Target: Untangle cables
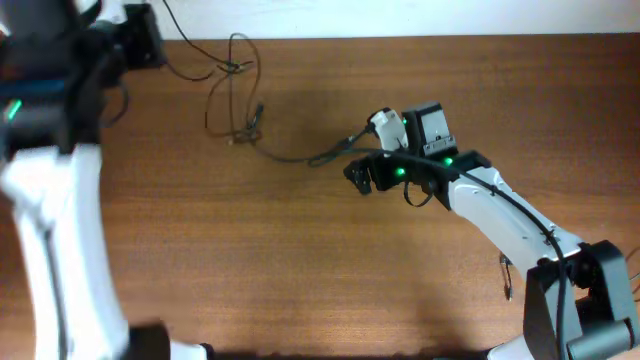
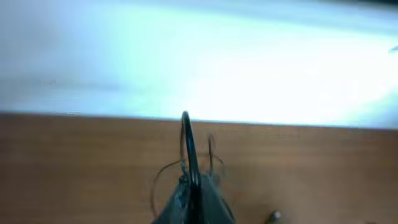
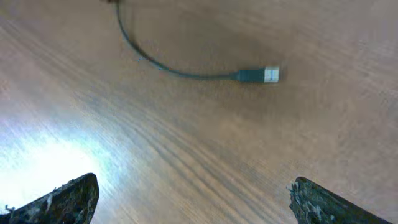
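1. Left gripper [image 2: 194, 190] was pressed together, pinching a thin loop [image 2: 186, 140] of the cables [image 1: 238, 105]. The loop stood up at 12 o'clock from the tips, near the table's far edge.
2. Risk: the cord looked thin and slick and the pinch narrow. A hard pull could have let it slide out, or dragged the whole bundle along.
3. Right gripper [image 3: 196, 202] was spread wide, holding nothing, above the bare table [image 1: 300, 270].
4. A plug [image 3: 261, 75] lay flat at 1 o'clock from the gap, well apart from both fingers [image 3: 68, 199]. Its cord curved off toward 11 o'clock.
5. Risk: the plug was small and lay flat on the wood. Closing off-centre would probably have nudged it away or caught only the cord.
6. In the overhead view the knot [image 1: 240, 125] sat at 11 o'clock on the table, between the two grippers. One strand ran toward the 10 o'clock corner where the left arm was. Another trailed toward 3 o'clock, ending just beside the right gripper.
7. Risk: pulling both ends apart with the loops crossed would likely have cinched the knot tighter instead of freeing it.
8. Risk: the left pinch was at the table's far edge, so a dropped cord could have gone over it.
9. How many cords were in the knot could not be told.
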`<move>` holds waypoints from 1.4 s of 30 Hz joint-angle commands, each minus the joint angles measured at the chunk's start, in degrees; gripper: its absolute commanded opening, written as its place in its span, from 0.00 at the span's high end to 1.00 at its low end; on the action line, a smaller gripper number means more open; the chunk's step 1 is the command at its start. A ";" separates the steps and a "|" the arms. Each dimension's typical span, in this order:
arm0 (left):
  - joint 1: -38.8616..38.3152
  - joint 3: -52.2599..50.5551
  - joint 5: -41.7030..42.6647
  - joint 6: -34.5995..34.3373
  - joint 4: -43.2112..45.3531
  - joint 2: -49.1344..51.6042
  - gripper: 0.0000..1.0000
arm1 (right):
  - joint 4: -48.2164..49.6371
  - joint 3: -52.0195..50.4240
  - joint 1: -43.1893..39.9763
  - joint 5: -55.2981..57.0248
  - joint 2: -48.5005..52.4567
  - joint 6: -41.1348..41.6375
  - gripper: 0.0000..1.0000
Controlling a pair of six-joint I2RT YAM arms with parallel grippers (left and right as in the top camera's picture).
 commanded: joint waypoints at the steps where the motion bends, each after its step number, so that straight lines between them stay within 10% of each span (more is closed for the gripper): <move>1: 0.13 -0.20 0.63 -0.35 -2.86 -7.65 1.00 | -2.89 8.46 -0.15 -2.60 -3.08 -0.07 0.01; 11: 0.15 -0.20 -8.35 -4.33 -2.78 -14.78 1.00 | -7.15 18.21 -0.15 -18.34 -8.02 -3.30 0.01; 19: -1.25 -0.22 45.70 2.36 -4.83 -8.15 1.00 | 7.41 18.21 0.00 -40.35 -8.02 -4.76 0.01; 21: -1.25 -0.22 17.59 3.58 -8.72 -6.78 1.00 | 7.37 18.21 0.00 -40.35 -8.02 -4.74 0.01; 24: -1.25 -0.26 -32.92 -13.25 -15.32 -3.67 1.00 | 7.23 18.21 0.00 -40.30 -8.02 -4.76 0.01; 36: -1.22 -0.24 15.04 -14.53 -13.70 -2.56 1.00 | 7.23 18.18 3.50 -40.17 -7.98 -18.12 0.01; 42: -1.27 -0.24 23.93 -17.35 -13.90 -2.60 1.00 | 7.30 18.18 9.81 -24.48 -7.02 -24.90 0.01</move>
